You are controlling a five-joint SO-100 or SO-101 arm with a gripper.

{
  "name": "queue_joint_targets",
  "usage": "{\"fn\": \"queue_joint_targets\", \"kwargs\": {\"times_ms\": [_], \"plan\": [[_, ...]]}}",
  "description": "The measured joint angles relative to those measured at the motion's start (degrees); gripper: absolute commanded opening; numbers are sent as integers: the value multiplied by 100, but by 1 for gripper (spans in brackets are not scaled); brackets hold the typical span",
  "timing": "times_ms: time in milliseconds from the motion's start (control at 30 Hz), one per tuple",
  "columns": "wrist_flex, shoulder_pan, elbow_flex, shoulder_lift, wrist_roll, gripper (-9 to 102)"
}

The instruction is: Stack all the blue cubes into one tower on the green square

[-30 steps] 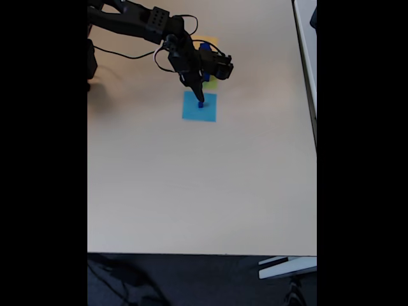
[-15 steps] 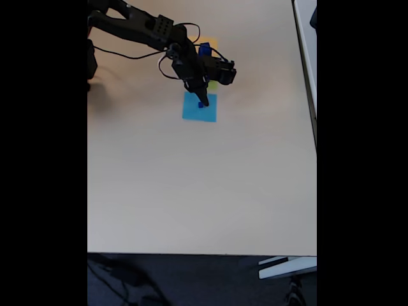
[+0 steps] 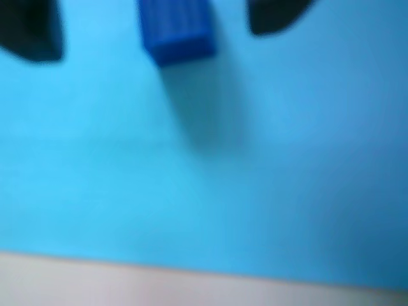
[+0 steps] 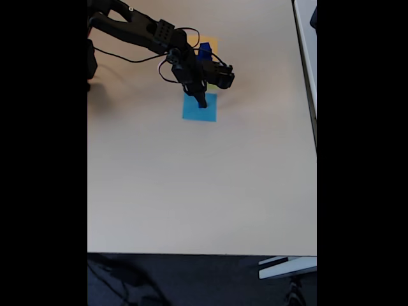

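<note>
While the beige table (image 4: 191, 185) is lying mostly bare, the arm is reaching from the far left over the light-blue patch (image 4: 199, 111). Just beyond it, the green square (image 4: 211, 83) is peeking out beside the arm. In the wrist view the gripper (image 3: 156, 29) is hanging open, fingers (image 3: 29, 32) straddling one blue cube (image 3: 175, 29), holding nothing. Judging by this, the pick-up step is under way; next comes closing and lifting toward green.

We see a matte black jointed arm (image 4: 137, 29), boxy links with small pale screw dots, thin black cables looping loose beside its wrist, a blue part near the gripper (image 4: 202, 102), two blurred dark fingertips (image 3: 32, 32) in the wrist view
</note>
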Motion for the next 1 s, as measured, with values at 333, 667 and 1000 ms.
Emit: {"fn": "queue_joint_targets", "kwargs": {"times_ms": [333,667,1000], "plan": [[-255,0,158,-97,0,12],[-299,9,202,-97,0,7],[-308,9,290,-97,0,4]]}}
